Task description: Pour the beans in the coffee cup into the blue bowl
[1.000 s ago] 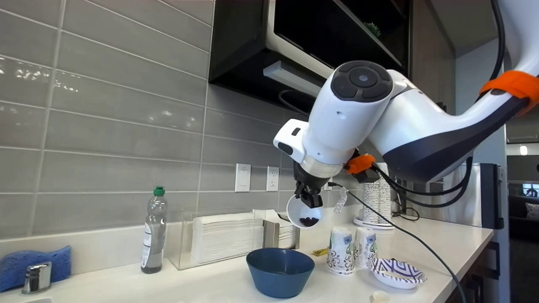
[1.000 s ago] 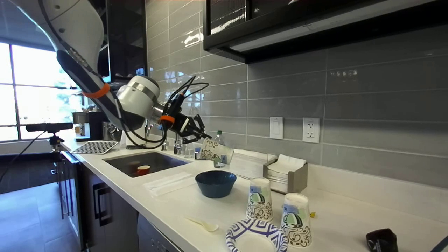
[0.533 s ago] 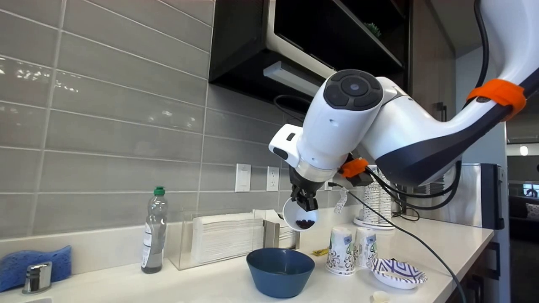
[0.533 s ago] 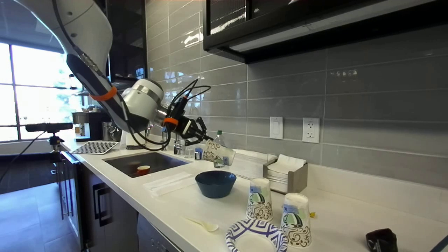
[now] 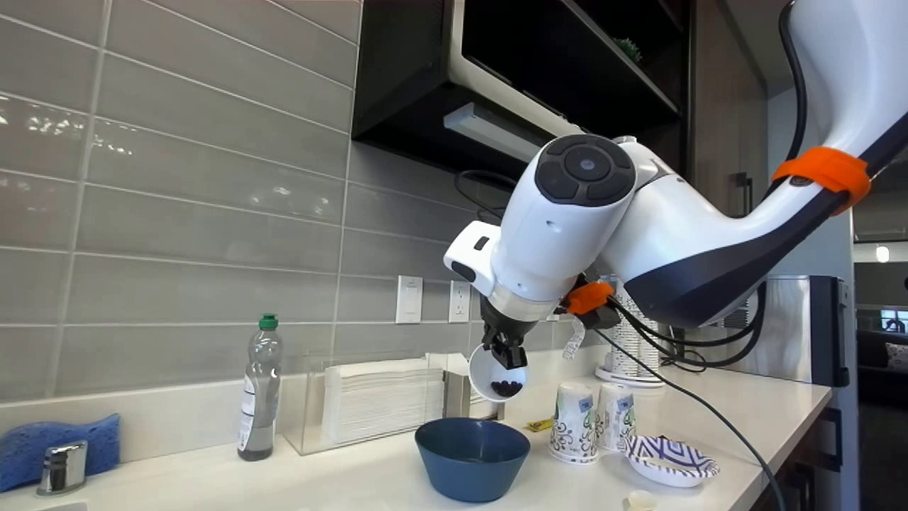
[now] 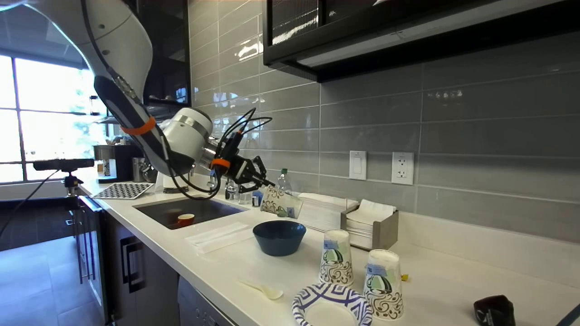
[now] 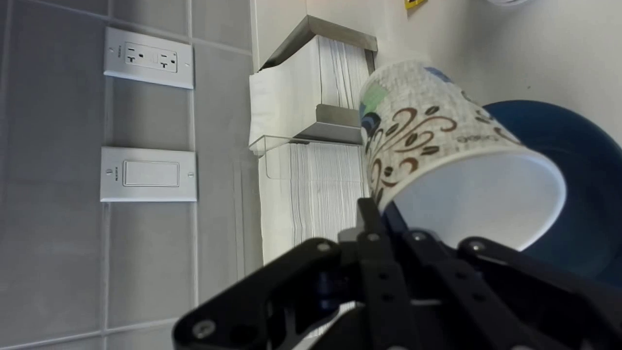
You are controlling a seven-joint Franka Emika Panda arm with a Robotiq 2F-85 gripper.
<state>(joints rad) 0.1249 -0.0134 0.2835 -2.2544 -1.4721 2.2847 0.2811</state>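
The two black fingers [image 7: 370, 214] of the gripper [image 7: 382, 210] are pressed nearly together, and the thin rim of the coffee cup [image 7: 423, 124] is pinched between them. The cup is tipped over on its side and held close to the blue bowl [image 5: 472, 465], higher than the bowl's rim. Dark beans [image 5: 506, 389] can be seen inside the cup (a small heap, low against its wall). The bowl is set on a white counter [image 6: 294, 269]. Near the bowl, two more cups [image 6: 336, 262] are stood upside down, and a pale spoon [image 6: 268, 291] is laid. White napkins [image 6: 321, 213] are stacked between the bowl and the tiled wall [image 6: 371, 108], and more are packed in a gray holder [image 6: 385, 232] beside them. A white dish with blue lines [image 6: 329, 312] is set a bit farther from the bowl, close to those two cups. A bottle [image 5: 259, 397] with a green cap is stood well apart from the bowl, and a blue sponge [image 5: 96, 441] is placed even farther. Far away from the bowl, a bright window [image 6: 52, 136] is seen.
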